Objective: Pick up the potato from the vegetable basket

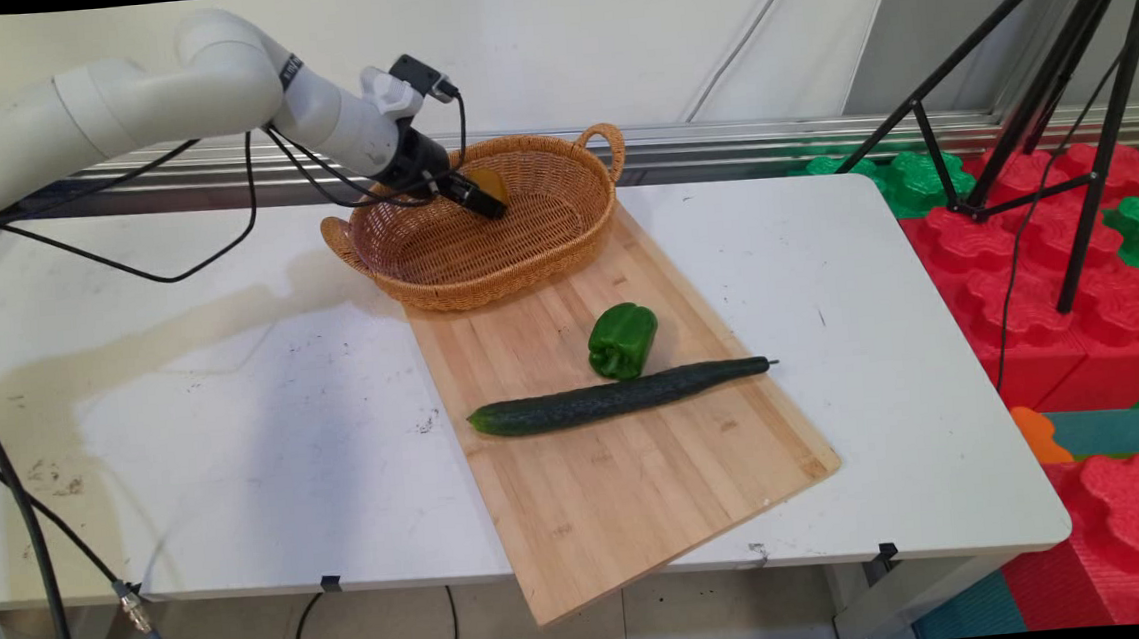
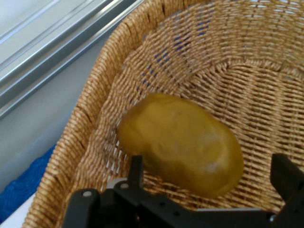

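Half of potato [image 2: 180,142] hidden behind spread end effector [image 2: 209,178], inside basket [image 1: 446,268].

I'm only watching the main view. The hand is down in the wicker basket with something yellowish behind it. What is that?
Observer: The hand view shows a yellow-brown oval potato lying against the inner wall of the woven wicker basket.
Operator: Is the hand squeezing it?
Observer: No. The hand is open, and its two fingers stand wider apart than the potato.
Operator: Anything else in there?
Observer: In the part of the basket that the hand view shows, only the potato.
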Robot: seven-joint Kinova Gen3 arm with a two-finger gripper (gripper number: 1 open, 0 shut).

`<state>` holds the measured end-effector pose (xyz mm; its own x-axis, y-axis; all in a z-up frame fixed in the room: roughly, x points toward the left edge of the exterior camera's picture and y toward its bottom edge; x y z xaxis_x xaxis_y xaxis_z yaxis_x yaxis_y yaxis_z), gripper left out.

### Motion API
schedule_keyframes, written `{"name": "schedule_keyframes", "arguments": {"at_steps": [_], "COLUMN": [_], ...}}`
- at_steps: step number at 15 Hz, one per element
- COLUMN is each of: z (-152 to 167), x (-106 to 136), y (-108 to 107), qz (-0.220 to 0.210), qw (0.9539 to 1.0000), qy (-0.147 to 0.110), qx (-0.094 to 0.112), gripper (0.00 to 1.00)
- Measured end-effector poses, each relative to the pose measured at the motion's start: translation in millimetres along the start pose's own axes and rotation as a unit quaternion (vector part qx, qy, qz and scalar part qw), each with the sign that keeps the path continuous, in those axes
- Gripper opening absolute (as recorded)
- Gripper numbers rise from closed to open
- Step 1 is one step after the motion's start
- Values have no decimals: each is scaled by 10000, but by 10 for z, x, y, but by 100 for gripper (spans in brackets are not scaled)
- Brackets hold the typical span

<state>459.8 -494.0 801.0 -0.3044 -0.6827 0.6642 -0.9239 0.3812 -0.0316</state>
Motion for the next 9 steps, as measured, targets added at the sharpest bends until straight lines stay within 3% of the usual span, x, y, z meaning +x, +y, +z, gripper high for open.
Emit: {"name": "schedule_keyframes", "arguments": {"at_steps": [9], "z": [222], "x": [-1], "y": [38], "qz": [-94], "qw": [9999], "qy": [48], "qx": [95], "gripper": [100]}}
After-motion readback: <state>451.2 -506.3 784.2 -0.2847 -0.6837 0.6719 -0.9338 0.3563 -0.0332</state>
